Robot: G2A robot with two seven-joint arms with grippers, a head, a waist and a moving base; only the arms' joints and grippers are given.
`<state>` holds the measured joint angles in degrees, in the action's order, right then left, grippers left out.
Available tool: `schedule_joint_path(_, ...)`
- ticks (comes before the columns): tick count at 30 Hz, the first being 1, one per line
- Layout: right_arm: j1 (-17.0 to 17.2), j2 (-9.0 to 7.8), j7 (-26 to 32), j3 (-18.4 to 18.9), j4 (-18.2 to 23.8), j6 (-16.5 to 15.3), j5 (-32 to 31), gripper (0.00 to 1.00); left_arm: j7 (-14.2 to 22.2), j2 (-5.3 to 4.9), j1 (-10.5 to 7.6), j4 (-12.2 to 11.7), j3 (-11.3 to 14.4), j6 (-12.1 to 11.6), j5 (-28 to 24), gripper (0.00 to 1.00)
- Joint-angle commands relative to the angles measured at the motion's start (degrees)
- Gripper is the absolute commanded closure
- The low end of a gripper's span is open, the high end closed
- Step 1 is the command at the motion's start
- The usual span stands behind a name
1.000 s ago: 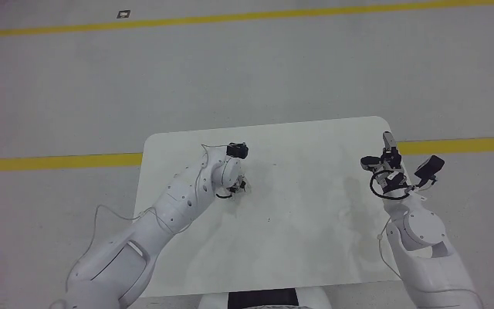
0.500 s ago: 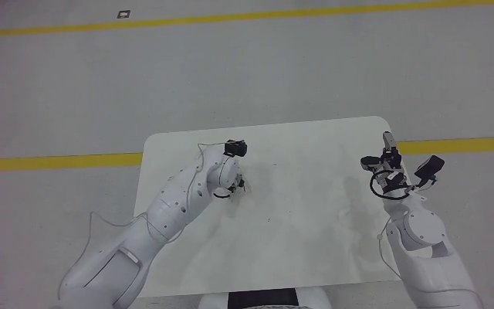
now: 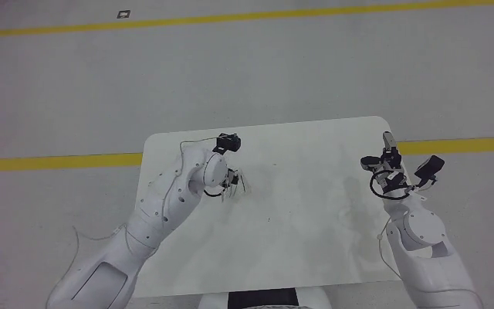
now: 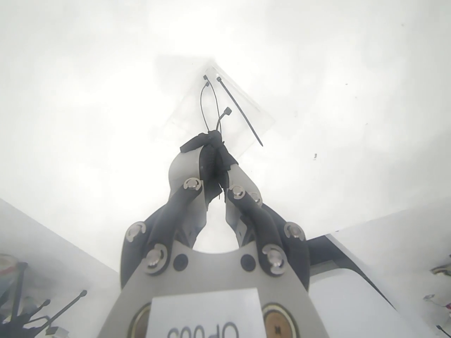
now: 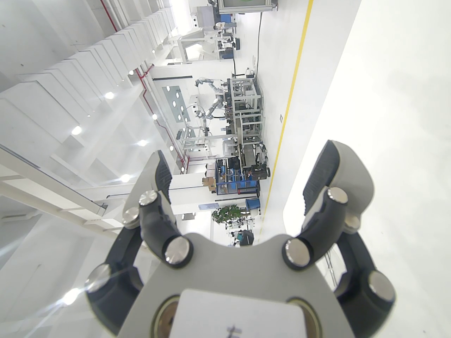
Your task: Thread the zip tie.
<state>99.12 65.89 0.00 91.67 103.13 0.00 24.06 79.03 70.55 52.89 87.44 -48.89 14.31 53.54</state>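
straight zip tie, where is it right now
In the left wrist view the straight zip tie lies on the clear plastic sheet just past the left gripper, beside the looped zip tie that the gripper pinches.

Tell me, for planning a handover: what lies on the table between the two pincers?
Nothing: the top view shows bare table between the left pincer and right pincer.

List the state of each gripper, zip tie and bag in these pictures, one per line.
left gripper: shut on the looped zip tie
looped zip tie: bent into a loop, pinched by the left gripper
clear bag: lying flat on the table
straight zip tie: unthreaded, lying straight on the clear bag
right gripper: open, empty
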Motion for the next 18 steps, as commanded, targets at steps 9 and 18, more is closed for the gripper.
schedule_joint_path(9, 0.0, 0.00, 0.0, 0.0, 0.0, 0.0, 0.0, 0.00, 0.6, -2.47, 3.25, 4.1, -3.8, -4.5, -0.3, 1.00)
schedule_joint_path(18, 0.0, 0.00, 0.0, 0.0, 0.0, 0.0, 0.0, 0.00, -2.6, -2.72, 4.02, 3.2, -3.0, -4.3, 4.5, 1.00)
